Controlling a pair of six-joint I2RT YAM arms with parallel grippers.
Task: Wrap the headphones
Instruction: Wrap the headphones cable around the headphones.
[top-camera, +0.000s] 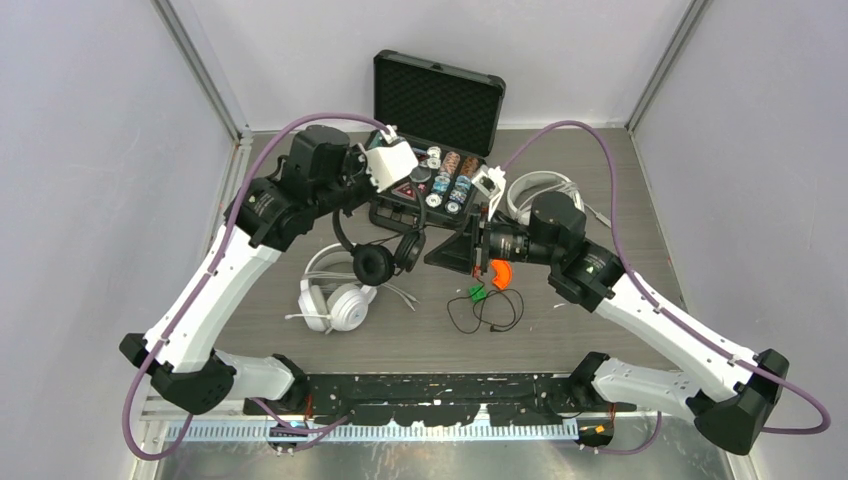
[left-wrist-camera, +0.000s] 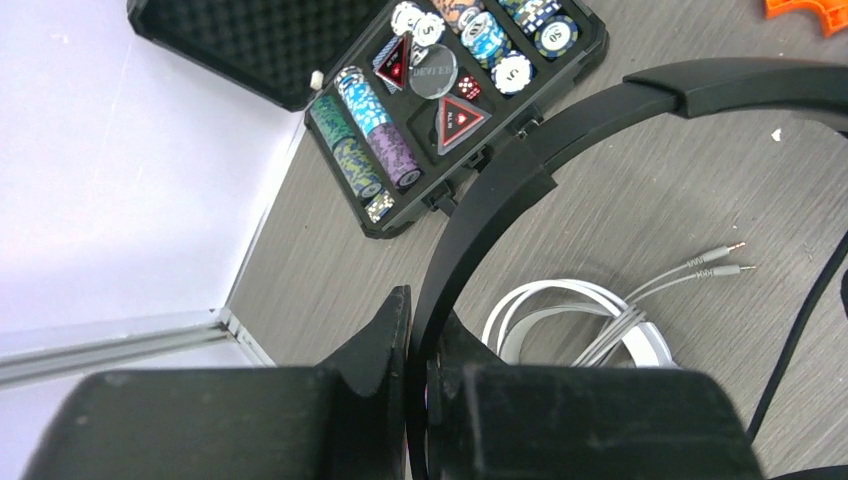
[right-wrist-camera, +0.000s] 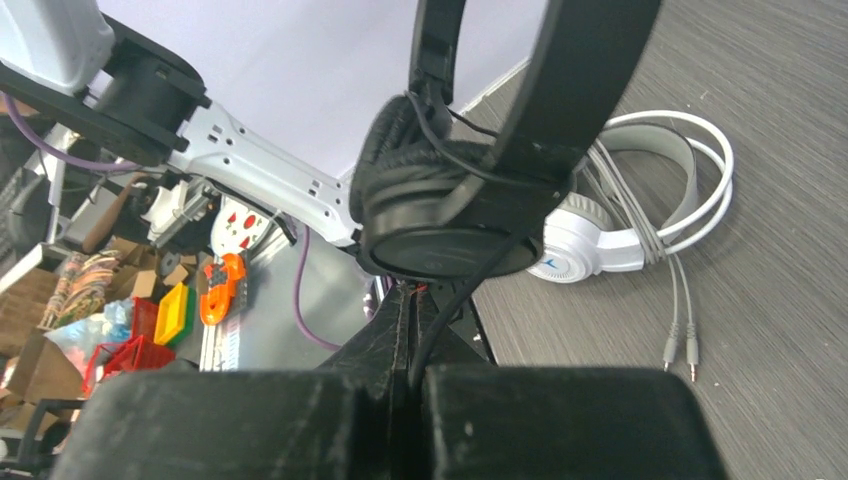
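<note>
The black headphones (top-camera: 385, 258) are being held lifted over the middle of the tabletop (top-camera: 540, 338), somewhat toward its far edge. The headband is being clenched by the left end effector (left-wrist-camera: 418, 340), and the thin black cable (right-wrist-camera: 465, 300) is being pinched just beneath an earcup by the right end effector (right-wrist-camera: 410, 335). Slack is being left looped nearer the near edge, beside a green piece (top-camera: 477, 293). Snagging there, or on the white headphones (top-camera: 335, 298), is being risked if winding is rushed, and the headband may be twisted loose.
</note>
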